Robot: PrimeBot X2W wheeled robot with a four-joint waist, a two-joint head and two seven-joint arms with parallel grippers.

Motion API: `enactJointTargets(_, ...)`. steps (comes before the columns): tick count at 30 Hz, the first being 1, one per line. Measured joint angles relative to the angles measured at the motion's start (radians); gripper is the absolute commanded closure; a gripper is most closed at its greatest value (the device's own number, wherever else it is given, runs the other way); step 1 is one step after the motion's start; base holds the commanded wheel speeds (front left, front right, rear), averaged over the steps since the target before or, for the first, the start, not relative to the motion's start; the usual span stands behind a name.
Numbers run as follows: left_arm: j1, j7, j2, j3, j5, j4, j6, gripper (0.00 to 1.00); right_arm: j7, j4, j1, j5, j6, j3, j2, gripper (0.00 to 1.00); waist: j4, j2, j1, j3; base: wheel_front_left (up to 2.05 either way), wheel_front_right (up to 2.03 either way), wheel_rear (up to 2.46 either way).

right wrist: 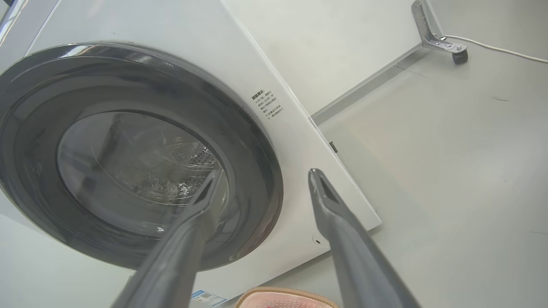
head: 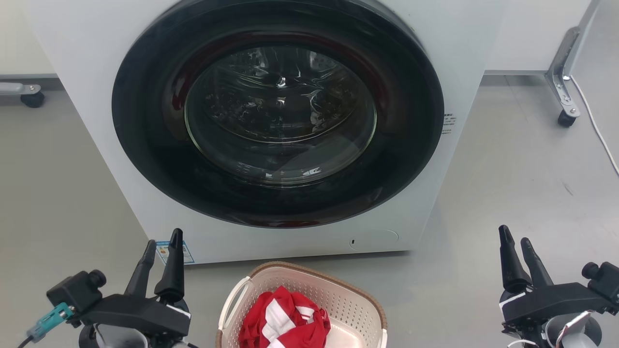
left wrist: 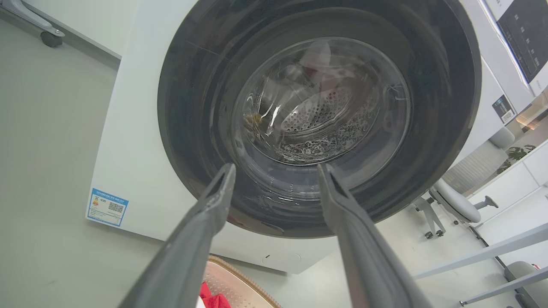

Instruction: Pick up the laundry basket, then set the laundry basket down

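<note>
Two tools in play, both parted and holding nothing. Left tool (head: 163, 238) sits at near left, fingers pointing at the far side, a moderate gap between the tips. Right tool (head: 513, 233) is at near right, same attitude, similar gap. Neither touches anything.

Laundry basket (head: 338, 296) is on the floor (head: 508, 169) at near centre, between the two tools and apart from both, just in front of the washing machine (head: 459, 58). Its near part is cut off by the frame edge. Brown woven-look rim, cream perforated walls, white handle visible on its left side. A red and white cloth (head: 285, 319) lies bunched inside, toward the left.

Washing machine is a white front-loader; its round dark door (head: 278, 111) is closed, and the drum shows through the glass. Blue label (left wrist: 107, 207) sits at its lower left corner.

Caster leg (head: 563, 96) stands at far right with a white cable (head: 595, 125) running past it along the floor.
</note>
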Motion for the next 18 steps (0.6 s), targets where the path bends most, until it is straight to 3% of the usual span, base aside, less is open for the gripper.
enactJointTargets(18,-0.01,-0.052,0.029,-0.094,0.207,0.004,0.043,0.0,-0.054,0.008,-0.008,-0.246,-0.052,0.066,-0.023,0.0,-0.003,0.0001,0.0,0.006,0.0,0.0,0.0)
